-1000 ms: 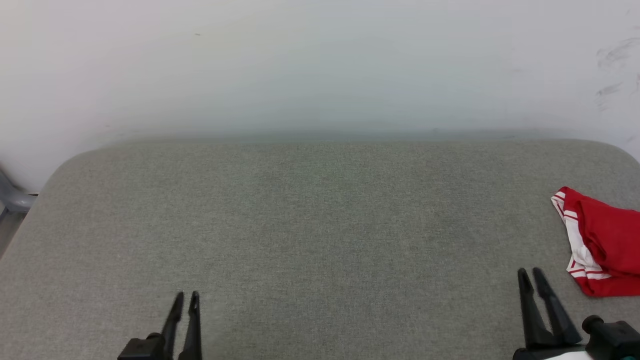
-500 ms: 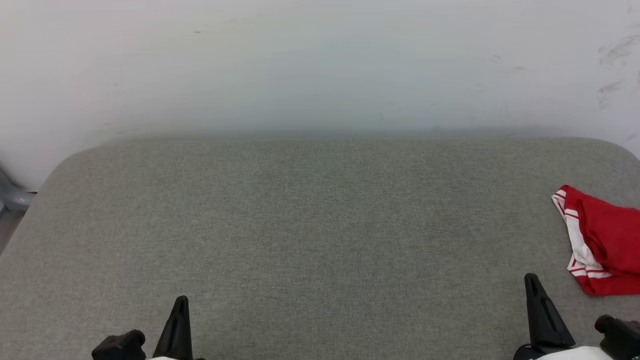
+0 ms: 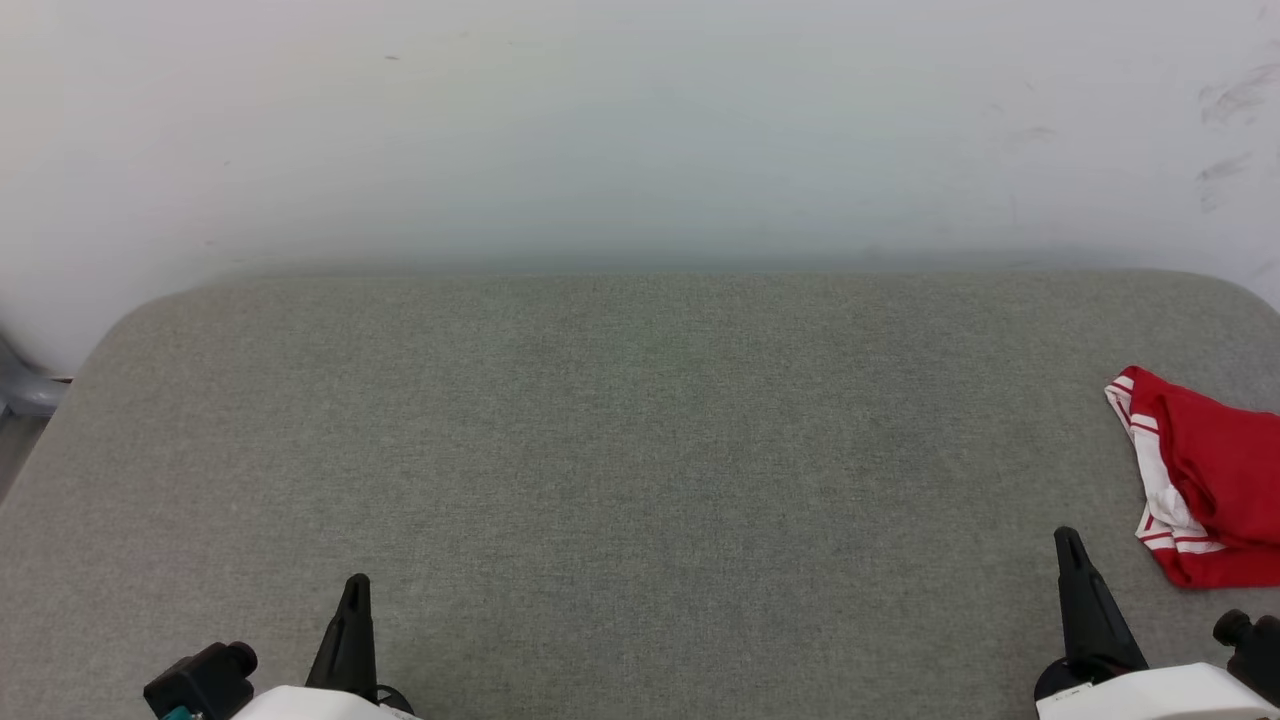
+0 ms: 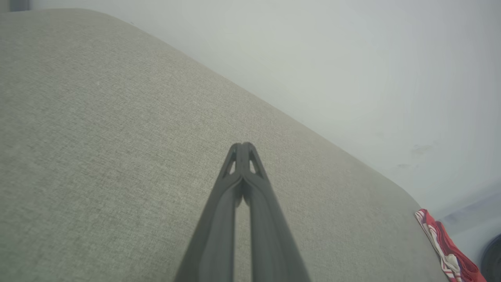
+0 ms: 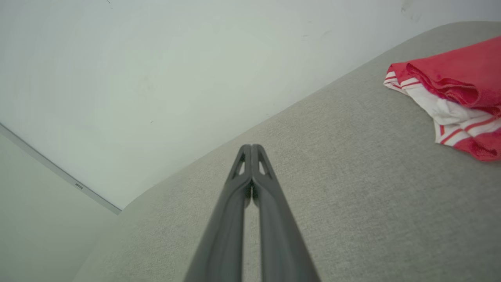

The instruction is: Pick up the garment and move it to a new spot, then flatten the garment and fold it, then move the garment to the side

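You have the garment (image 3: 1210, 480) lying crumpled at the far right of the grey fabric-covered table (image 3: 640, 430) (the head view's border cuts off its right part); red cloth sits bunched on top, and a white sleeve (image 3: 1160, 490) edged in red-and-white stripes shows along the side nearer the middle of the table. Your left gripper (image 3: 355, 588) stands at the lower left, over bare fabric and well apart from the garment; its wrist view shows the two dark fingers pressed together at the tips, with nothing between them. Your right gripper (image 3: 1068, 540) stands at the lower right, near the garment's closest corner but not touching it; its fingers too meet tip to tip and pinch nothing. Both grippers point towards the white wall (image 3: 640, 130) behind the table; scuff marks (image 3: 1235, 95) smudge that wall at the upper right.
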